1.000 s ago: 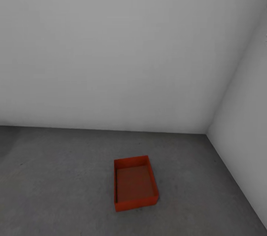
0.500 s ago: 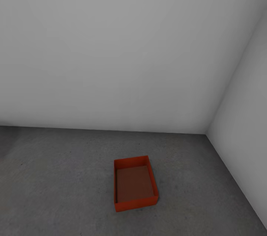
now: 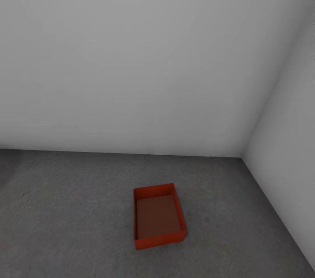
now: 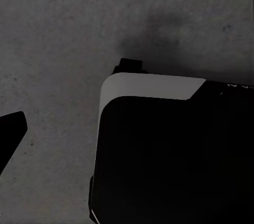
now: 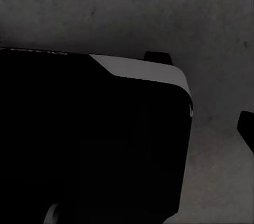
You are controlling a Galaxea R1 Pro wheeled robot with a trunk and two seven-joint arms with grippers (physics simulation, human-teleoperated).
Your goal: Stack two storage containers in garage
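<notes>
plain grey-white walls [image 3: 131, 50] meet in a corner at the far right, above the dark grey concrete floor [image 3: 65, 208] of the garage. one orange-red storage container [image 3: 158, 216] sits flat on that floor, open side up, nearer the back wall than the right-hand one and apart from both walls, with bare concrete all around it. in each wrist view, a black and white part of the robot's base [image 4: 159, 145] hangs over the mottled floor. a dark fingertip [image 4: 10, 131] shows at one edge of the left wrist view and another [image 5: 246, 126] in the right; whether either gripper is spread or closed cannot be told.
</notes>
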